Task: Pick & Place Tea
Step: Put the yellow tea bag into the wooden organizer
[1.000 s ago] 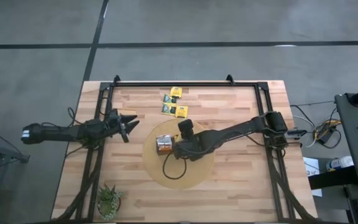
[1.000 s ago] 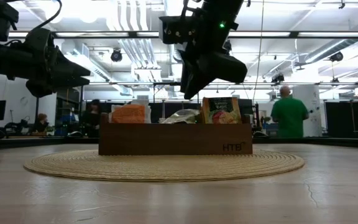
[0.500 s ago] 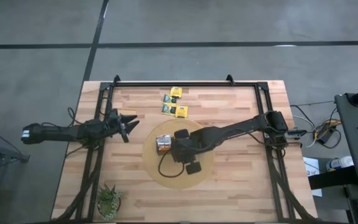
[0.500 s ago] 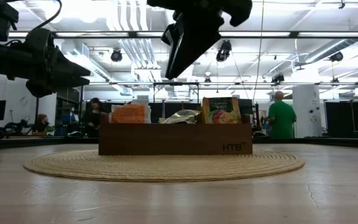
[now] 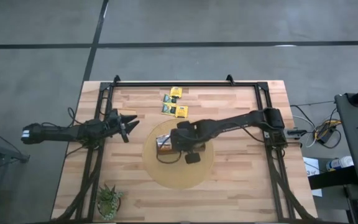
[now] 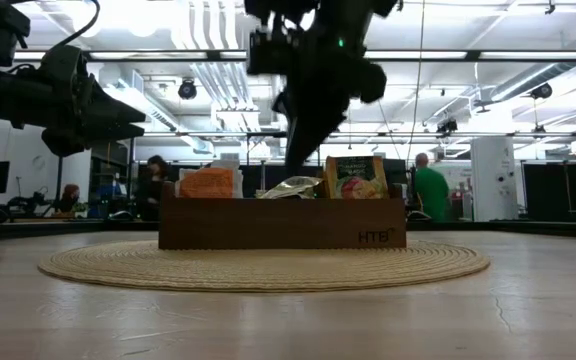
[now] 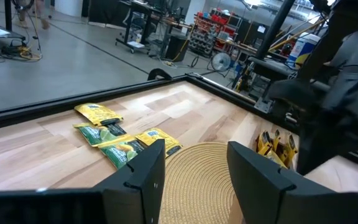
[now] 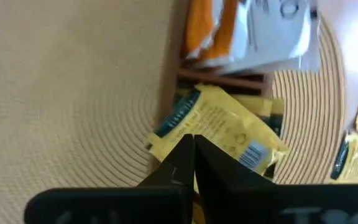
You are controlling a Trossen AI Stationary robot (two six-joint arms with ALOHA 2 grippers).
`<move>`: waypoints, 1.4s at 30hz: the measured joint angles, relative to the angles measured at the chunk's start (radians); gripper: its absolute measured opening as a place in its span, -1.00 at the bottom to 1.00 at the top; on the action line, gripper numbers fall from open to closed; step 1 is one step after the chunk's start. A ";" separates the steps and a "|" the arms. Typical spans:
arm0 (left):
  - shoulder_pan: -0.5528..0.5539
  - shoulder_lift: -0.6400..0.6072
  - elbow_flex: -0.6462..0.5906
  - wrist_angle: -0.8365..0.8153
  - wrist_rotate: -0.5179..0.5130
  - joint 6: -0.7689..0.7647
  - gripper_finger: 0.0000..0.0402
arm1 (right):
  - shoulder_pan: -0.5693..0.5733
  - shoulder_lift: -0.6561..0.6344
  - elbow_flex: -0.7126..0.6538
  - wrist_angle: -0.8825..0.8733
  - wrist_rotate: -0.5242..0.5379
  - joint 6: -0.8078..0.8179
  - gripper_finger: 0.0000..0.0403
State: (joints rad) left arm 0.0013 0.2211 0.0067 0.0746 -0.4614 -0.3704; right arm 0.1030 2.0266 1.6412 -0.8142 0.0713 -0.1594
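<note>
Tea is only partly packed, as I read it. The box point(image 6: 283, 225) sits on the round mat point(image 5: 179, 177) mid-tabletop and already holds several sachets standing upright: orange ones point(image 6: 208, 183) at one end, a pale one point(image 6: 293, 186) in the middle, and a green-printed one point(image 6: 356, 177) at the other end.

The right claw point(image 8: 189, 138) is over the box. Its fingers are pressed together at the edge of a yellow sachet point(image 8: 219, 127), which tilts across the box wall and out over the mat. It looks to be lying free rather than pinched, so I take this as a sachet already in the middle compartment. More yellow shows underneath it, which suggests that this compartment is already partly stocked.

Four loose sachets point(image 5: 174, 103) lie in a small cluster on the bare wood near the tabletop's far edge, just beyond the mat and not yet picked. The left wrist view shows them flat, some yellow point(image 7: 98, 112) and some green-printed point(image 7: 123, 150), close together and partly overlapping.

The left claw point(image 5: 128, 124) hovers over the tabletop's left side with its fingers wide apart and nothing between them, pointed toward that cluster.

So the job seems past halfway: four sachets to fetch. A plant point(image 5: 109, 199) stands at the near left corner, well apart from all of this.
</note>
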 joint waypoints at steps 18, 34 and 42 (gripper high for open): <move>0.000 0.004 0.000 0.000 0.000 0.000 -0.17 | -0.066 0.097 -0.031 0.007 -0.027 -0.080 -0.96; 0.000 0.004 0.000 0.000 0.000 0.000 -0.17 | -0.064 -0.017 -0.032 -0.043 -0.073 -0.071 -0.96; 0.000 0.004 0.000 0.000 0.000 0.000 -0.17 | -0.068 -0.065 -0.032 0.010 0.114 0.029 -0.96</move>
State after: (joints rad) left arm 0.0010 0.2253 0.0067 0.0746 -0.4616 -0.3704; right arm 0.0349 1.9612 1.6094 -0.8046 0.1856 -0.1302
